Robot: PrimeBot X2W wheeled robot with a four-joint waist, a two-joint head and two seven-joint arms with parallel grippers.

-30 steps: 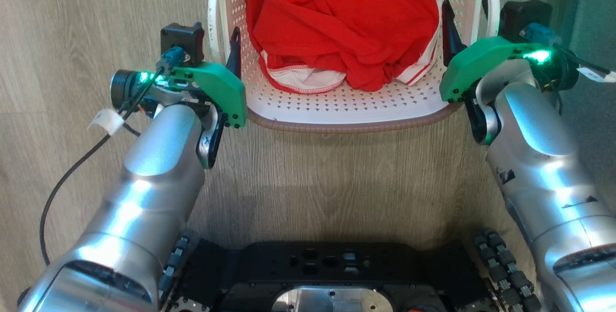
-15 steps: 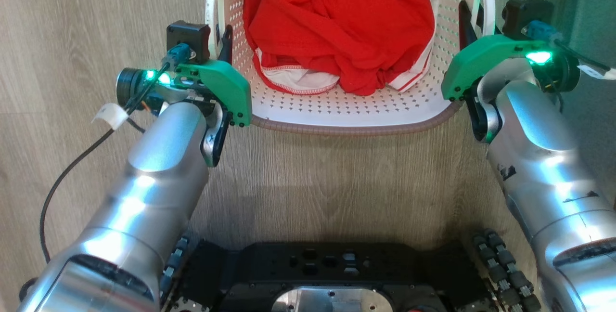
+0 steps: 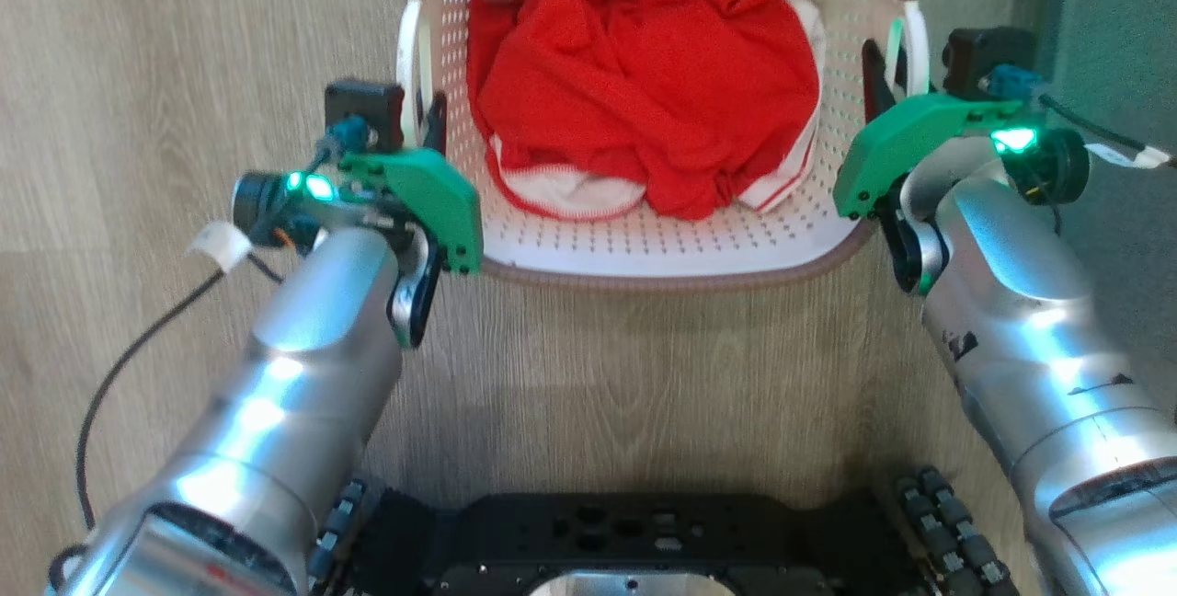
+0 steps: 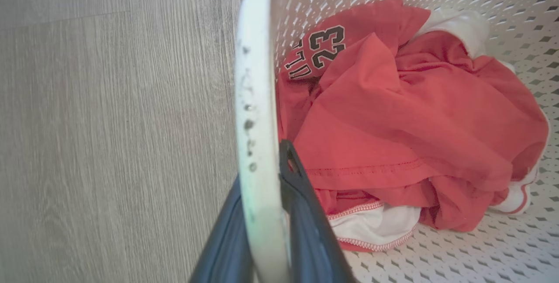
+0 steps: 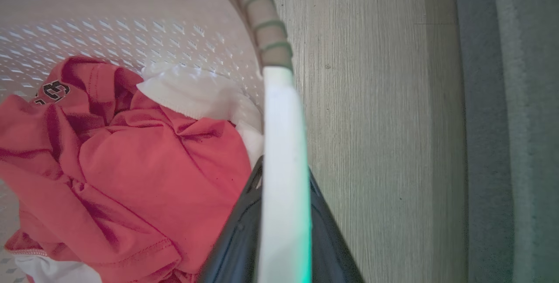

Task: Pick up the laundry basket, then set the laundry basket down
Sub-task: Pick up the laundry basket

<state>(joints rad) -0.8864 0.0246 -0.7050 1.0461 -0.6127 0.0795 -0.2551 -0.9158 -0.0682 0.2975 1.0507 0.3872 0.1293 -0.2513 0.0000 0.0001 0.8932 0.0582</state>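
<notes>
Floorboards (image 3: 184,44) lie open left of laundry basket (image 3: 662,242), grey strip (image 3: 1126,7) near its right

A pale grey-brown wood-grain plank floor (image 3: 184,44) fills the scene, its grain fine and its seams faint. Along the right edge runs a darker grey-green strip (image 3: 1122,7), which looks soft and fuzzy in the right wrist view. The light is even and diffuse.
</notes>
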